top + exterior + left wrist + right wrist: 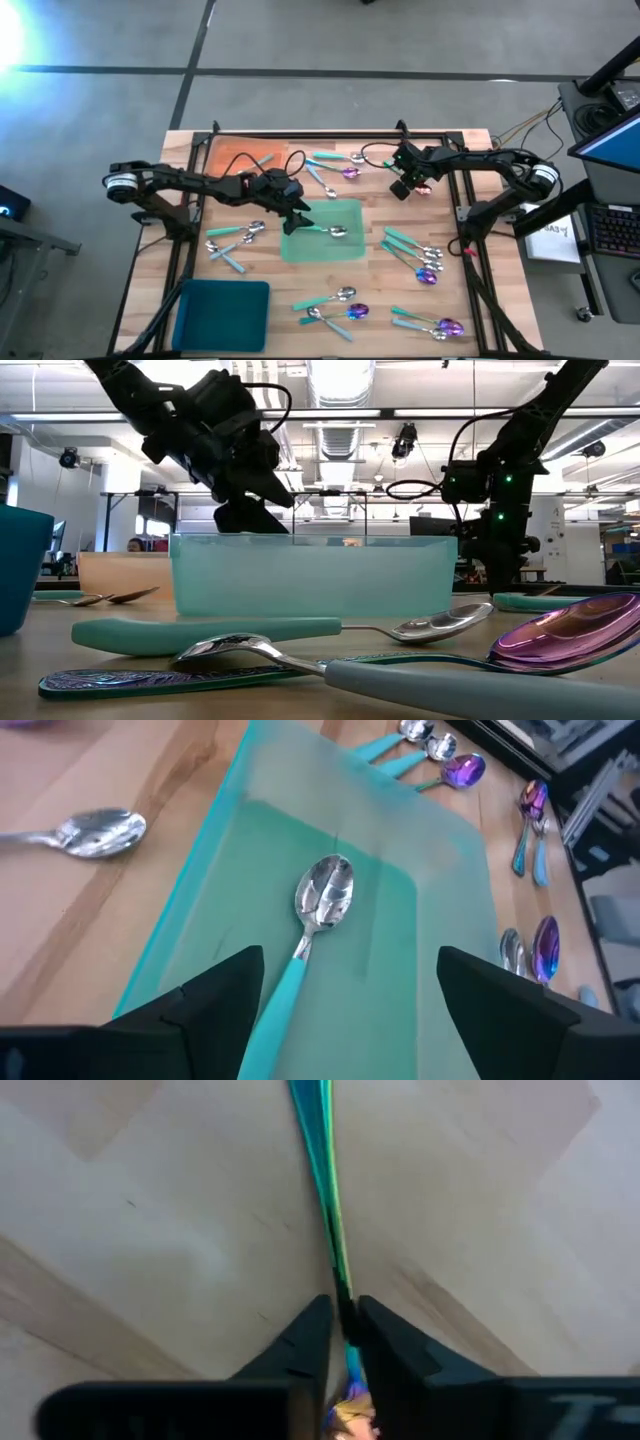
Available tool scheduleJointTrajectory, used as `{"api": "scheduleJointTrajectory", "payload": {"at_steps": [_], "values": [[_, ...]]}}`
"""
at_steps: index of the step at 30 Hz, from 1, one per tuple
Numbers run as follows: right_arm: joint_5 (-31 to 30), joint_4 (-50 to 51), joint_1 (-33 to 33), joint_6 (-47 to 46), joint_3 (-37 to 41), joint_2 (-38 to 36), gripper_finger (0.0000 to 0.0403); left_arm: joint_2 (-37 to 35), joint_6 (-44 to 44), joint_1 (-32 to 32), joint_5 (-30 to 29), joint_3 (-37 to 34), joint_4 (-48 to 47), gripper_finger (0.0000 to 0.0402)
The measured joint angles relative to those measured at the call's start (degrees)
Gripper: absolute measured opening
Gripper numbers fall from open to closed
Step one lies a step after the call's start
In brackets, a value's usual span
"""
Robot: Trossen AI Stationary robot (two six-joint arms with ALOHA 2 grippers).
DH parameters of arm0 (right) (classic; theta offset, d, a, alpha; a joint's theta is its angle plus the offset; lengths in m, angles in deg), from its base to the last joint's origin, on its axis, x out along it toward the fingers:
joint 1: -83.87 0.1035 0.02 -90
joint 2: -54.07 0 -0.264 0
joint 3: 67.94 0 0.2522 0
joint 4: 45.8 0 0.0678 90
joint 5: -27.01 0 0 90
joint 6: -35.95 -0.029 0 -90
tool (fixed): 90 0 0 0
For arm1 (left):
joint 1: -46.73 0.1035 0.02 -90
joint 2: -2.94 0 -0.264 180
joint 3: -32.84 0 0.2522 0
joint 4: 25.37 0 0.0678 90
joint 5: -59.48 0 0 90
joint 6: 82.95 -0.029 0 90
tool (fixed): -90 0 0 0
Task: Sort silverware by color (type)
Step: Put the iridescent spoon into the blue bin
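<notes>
My left gripper [296,216] [350,990] hangs open over the left part of the green tray [350,250]. A teal-handled spoon with a silver head [322,900] [330,231] lies flat on the tray floor, below and between the fingers, untouched. My right gripper [405,186] [345,1330] is over the far middle of the table, shut on a thin iridescent utensil [325,1170]. Other silverware lies in loose groups on the wood [335,165] [236,240] [415,255] [335,306] [432,323]. My right gripper pinches the iridescent utensil between its two fingers at the thin neck [343,1295], just beside the purple head [350,1408], which sits back between the fingers. The teal-green handle sticks out past the fingertips toward the table. Whether its far end touches the wood, I cannot tell.
An orange tray [238,158] lies at the far left and a teal tray [222,315] at the near left corner. In the low view, spoons [300,635] lie close in front of the tray's pale wall [310,580]. Black frame rails [470,230] border the table.
</notes>
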Motion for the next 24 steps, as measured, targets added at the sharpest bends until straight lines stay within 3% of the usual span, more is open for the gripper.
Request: {"api": "scheduleJointTrajectory", "payload": {"at_steps": [8,15,24], "values": [[0.1,-0.2,-0.3,-0.3,0.1,-1.6,0.0011,5.7,4.5,0.0,0.0,0.0,6.8,0.0283],[0.7,-1.2,0.0,-0.4,-1.3,-8.4,0.001,7.5,0.9,-0.1,0.0,0.0,22.4,0.0283],[11.7,-19.0,9.4,1.2,-1.4,-17.2,0.0009,7.3,-7.9,-0.2,-3.4,0.0,38.7,0.0283]]}}
